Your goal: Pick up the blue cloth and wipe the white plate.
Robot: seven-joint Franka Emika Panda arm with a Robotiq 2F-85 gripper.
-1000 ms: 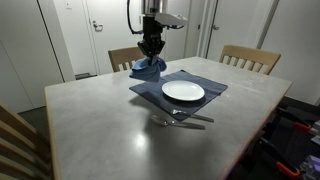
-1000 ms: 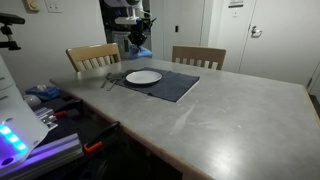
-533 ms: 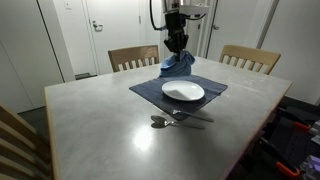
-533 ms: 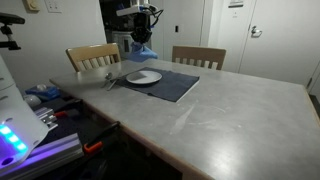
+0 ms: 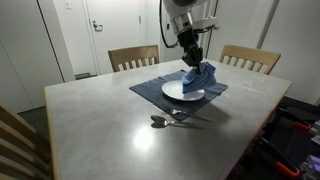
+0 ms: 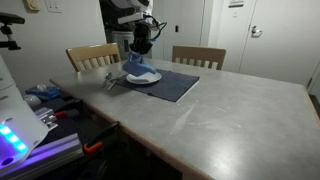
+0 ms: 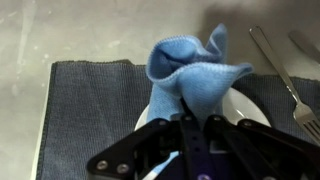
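My gripper (image 5: pixel 192 57) is shut on the blue cloth (image 5: pixel 198 78), which hangs down and touches the white plate (image 5: pixel 175 92). The plate sits on a dark grey placemat (image 5: pixel 150 87). In an exterior view the gripper (image 6: pixel 141 46) holds the cloth (image 6: pixel 137 68) over the plate (image 6: pixel 150 78). In the wrist view the cloth (image 7: pixel 192 75) bunches just ahead of my fingers (image 7: pixel 190 125) and covers most of the plate (image 7: pixel 245 105); the placemat (image 7: pixel 85 100) lies around it.
A spoon and fork (image 5: pixel 168 120) lie at the placemat's near edge; they also show in the wrist view (image 7: pixel 280 70). Wooden chairs (image 5: pixel 133 57) (image 5: pixel 250 58) stand behind the grey table (image 5: pixel 90 130). A chair back (image 5: pixel 15 130) is at the near left.
My gripper has carried the blue cloth from beyond the placemat's far corner over to the plate and lowered it until the cloth rests on the plate.
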